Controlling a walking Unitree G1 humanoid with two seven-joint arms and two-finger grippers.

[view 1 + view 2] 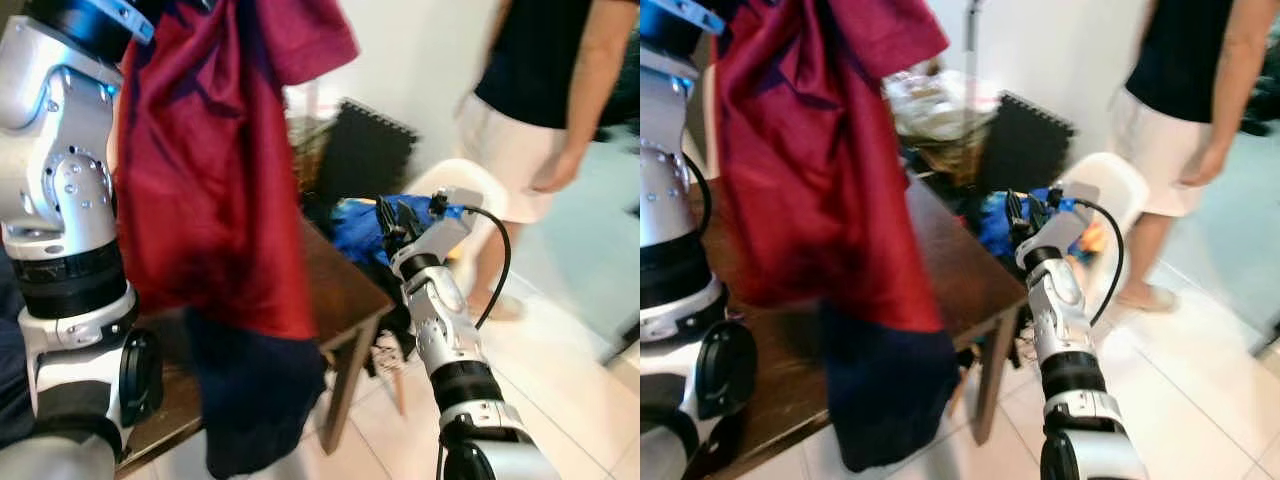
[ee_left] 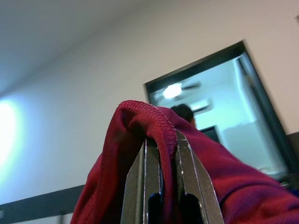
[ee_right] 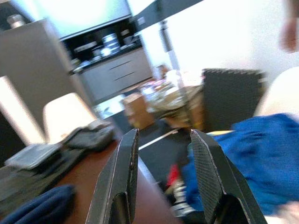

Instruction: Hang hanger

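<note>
The left claw (image 2: pixel 161 186) is raised high and clenched on the collar of a red garment (image 1: pixel 210 180); in its wrist view the stitched edge folds over the two nearly closed fingers (image 2: pixel 140 186). Below the claw the cloth hangs in a long drape, with a dark navy piece (image 1: pixel 255 400) hanging under the red, its lower end well below the edge of the wooden surface (image 1: pixel 345 290) behind it. No hanger frame can be made out; if there is one, the cloth hides it.

The right claw (image 1: pixel 398 215) is held out forward and lower, released, its fingers (image 3: pixel 119 172) spread with nothing between them. Just beyond it lies a blue cloth (image 1: pixel 360 230), and beyond that a dark ribbed mat (image 1: pixel 365 150) leans by the wall. Farther off to its right a person (image 1: pixel 545 100) stands on the tiled floor.

The garment looks light, soft and rather slippery, so it will probably swing and could slide out of a collar pinch. A firmer hold would be on bunched fabric near the collar or shoulder, or on the hanger's neck once it is found.
</note>
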